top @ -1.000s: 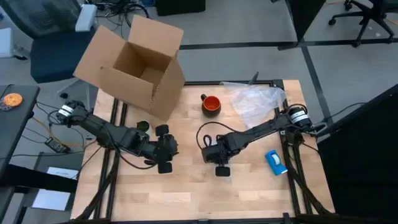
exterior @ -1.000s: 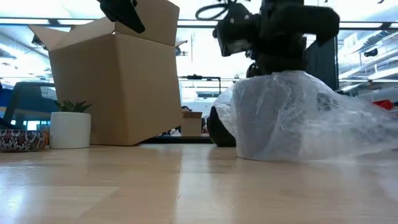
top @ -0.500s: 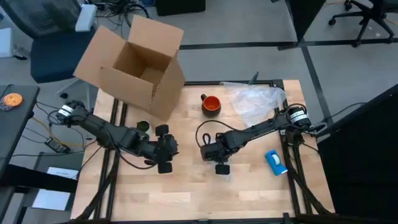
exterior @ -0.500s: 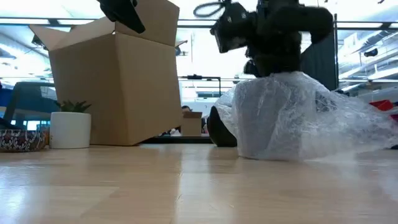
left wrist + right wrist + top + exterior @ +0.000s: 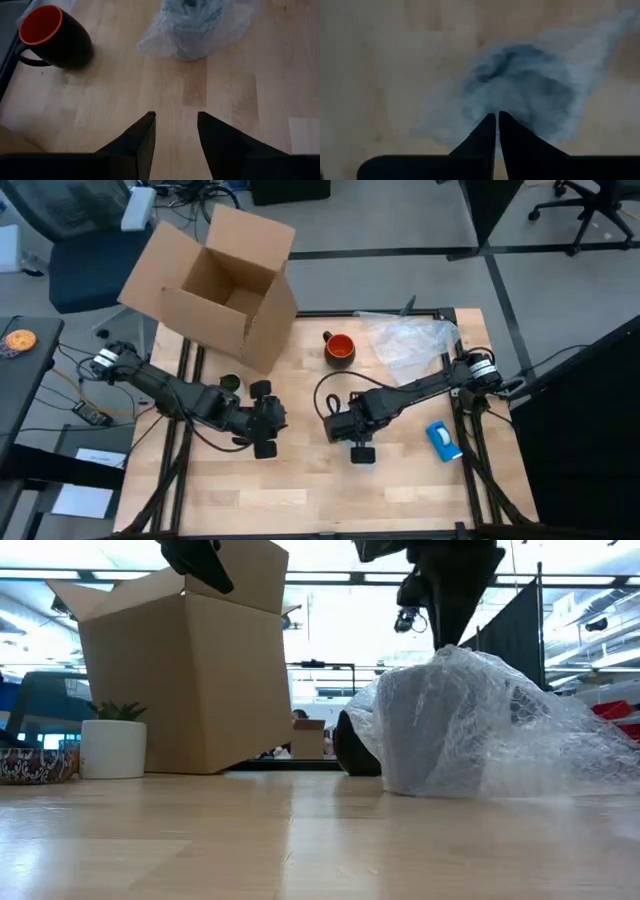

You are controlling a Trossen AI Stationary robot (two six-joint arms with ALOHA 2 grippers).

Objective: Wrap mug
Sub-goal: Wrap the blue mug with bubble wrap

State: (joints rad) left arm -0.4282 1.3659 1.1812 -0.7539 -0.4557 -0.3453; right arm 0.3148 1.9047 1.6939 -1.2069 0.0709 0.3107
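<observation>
The mug [image 5: 340,347], orange inside and dark outside, stands upright on its base at the table's far middle, its handle toward the left. In the left wrist view the mug [image 5: 50,37] is ahead of the fingers, and in the low view the mug [image 5: 355,745] shows as a dark shape behind the wrap. A crumpled sheet of clear bubble wrap [image 5: 415,340] lies on the table right of the mug. My left gripper [image 5: 175,117] is open above bare wood, left of centre [image 5: 265,420]. My right gripper [image 5: 497,117] is shut, raised above the table's middle [image 5: 350,430], facing the wrap [image 5: 520,95].
An open cardboard box [image 5: 215,285] lies tilted at the far left corner, partly off the table. A small blue object [image 5: 443,440] lies near the right edge. Bare wood [image 5: 300,490] stretches along the near side. A potted plant [image 5: 113,740] stands on the table by the box.
My right gripper has gone up, almost leaving the top of the low view, and has shifted a little toward the table's near edge. My left arm, the mug and the box have kept still.
</observation>
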